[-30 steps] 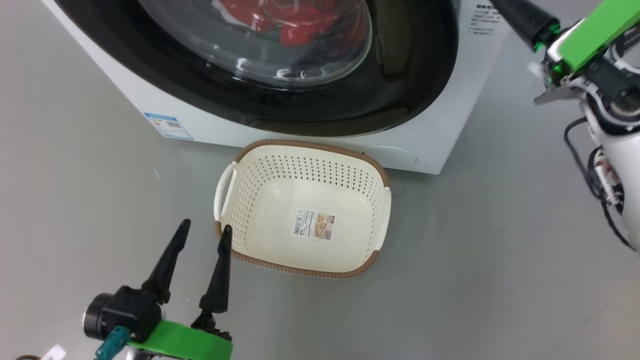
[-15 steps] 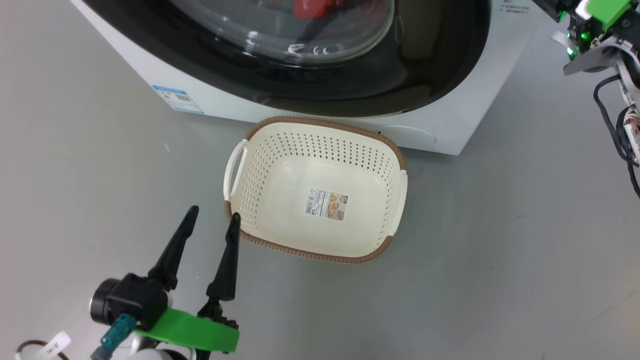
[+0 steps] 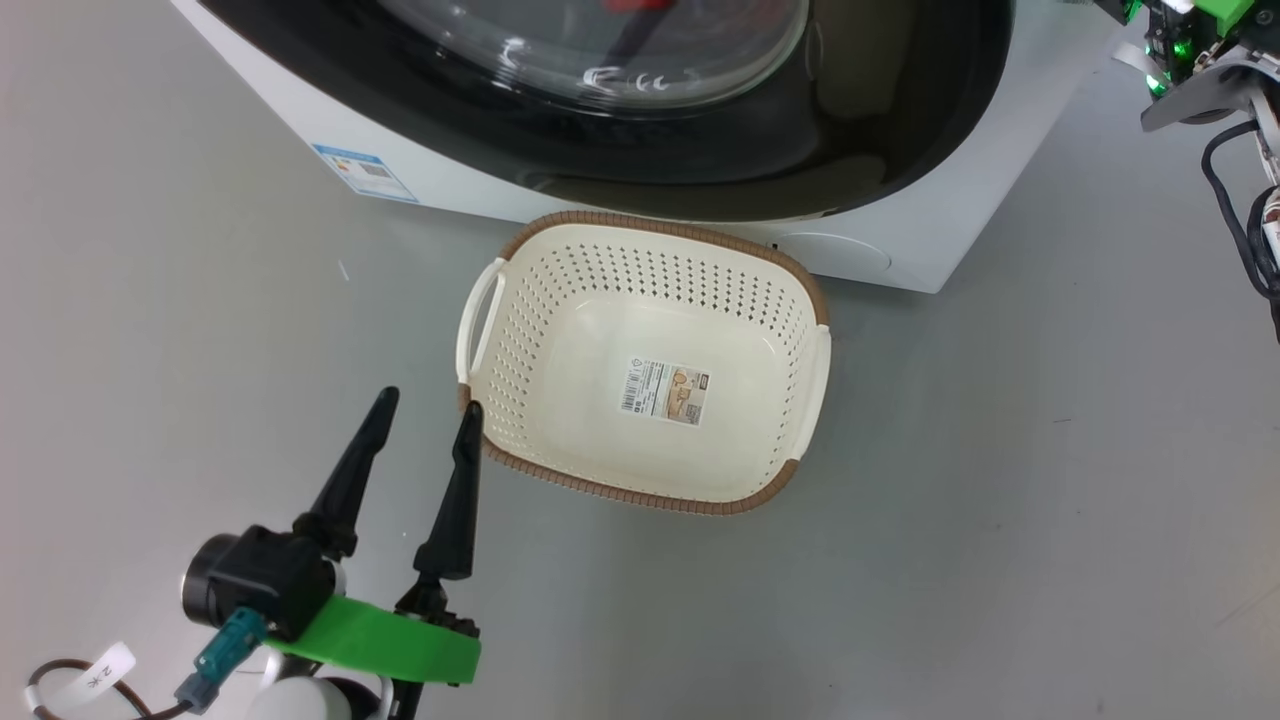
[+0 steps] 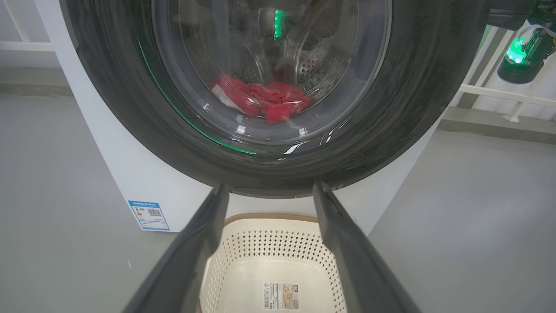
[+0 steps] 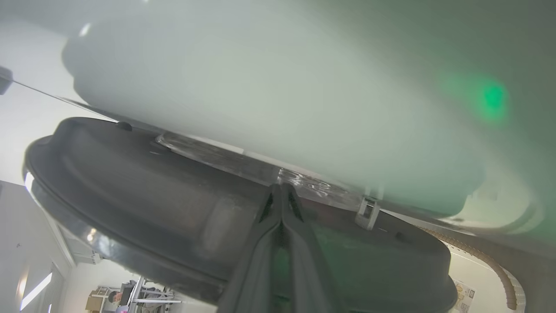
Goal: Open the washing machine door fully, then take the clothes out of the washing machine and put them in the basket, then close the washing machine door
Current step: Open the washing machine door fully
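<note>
Basket [image 3: 520,380]: holds just its label sticker [image 3: 665,392], before your washing machine [image 4: 130,174] | clothes [image 4: 265,98]: in drum [image 4: 312,65], behind washing machine door [image 3: 800,130] | your left gripper [image 3: 428,400]: spread, beside basket's corner | your right gripper [image 5: 281,191]: pinched closed, tips at door

Smooth grey floor [image 3: 1000,520] meets a low kerb [image 4: 495,124] under white railing [image 4: 495,92].

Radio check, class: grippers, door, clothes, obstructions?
Left gripper open, near basket. Right gripper shut, tips behind ajar washing machine door. Clothes inside drum. Basket empty; nothing blocking.
</note>
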{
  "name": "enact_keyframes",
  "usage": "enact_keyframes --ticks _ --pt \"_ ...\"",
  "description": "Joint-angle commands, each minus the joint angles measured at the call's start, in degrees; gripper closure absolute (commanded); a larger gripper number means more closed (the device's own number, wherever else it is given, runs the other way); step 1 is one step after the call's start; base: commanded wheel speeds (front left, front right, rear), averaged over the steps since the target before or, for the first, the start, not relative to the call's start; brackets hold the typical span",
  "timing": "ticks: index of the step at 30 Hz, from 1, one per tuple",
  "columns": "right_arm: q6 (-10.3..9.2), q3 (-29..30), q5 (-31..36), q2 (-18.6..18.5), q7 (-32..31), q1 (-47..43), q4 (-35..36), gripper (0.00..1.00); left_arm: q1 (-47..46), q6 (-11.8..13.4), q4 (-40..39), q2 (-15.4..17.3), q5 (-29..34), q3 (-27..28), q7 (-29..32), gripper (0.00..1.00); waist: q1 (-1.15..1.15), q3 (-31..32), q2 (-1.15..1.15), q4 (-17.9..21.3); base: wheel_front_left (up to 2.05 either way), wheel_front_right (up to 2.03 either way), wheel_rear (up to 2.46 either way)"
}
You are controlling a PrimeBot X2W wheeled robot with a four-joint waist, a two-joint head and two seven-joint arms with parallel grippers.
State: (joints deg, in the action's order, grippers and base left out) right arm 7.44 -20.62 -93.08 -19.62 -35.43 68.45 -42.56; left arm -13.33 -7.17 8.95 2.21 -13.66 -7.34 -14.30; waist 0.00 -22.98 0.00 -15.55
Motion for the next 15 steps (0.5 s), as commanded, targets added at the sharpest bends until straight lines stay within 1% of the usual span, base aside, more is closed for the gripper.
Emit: enact_keyframes --ticks 1,8,15 --pt "0.05 -0.8 0.2 1.5 -1.4 -0.3 2.3 1.0 -0.8 -0.3 -1.0 0.7 -0.2 1.9 -0.7 0.0 0.0 0.3 0.0 0.1 0.0 0.0 0.0" --pt "0.05 -2.0 0.6 1.9 -3.0 -2.5 4.4 1.0 -0.8 -0.3 -1.0 0.7 0.3 1.8 -0.7 0.0 0.0 0.9 0.0 0.5 0.0 0.0 0.0" --pt "0.05 -3.2 0.9 2.3 -4.2 -6.9 8.0 1.0 0.3 -0.3 -0.7 0.7 0.8 1.9 -0.7 0.0 0.0 3.2 0.0 1.0 0.0 0.0 0.0"
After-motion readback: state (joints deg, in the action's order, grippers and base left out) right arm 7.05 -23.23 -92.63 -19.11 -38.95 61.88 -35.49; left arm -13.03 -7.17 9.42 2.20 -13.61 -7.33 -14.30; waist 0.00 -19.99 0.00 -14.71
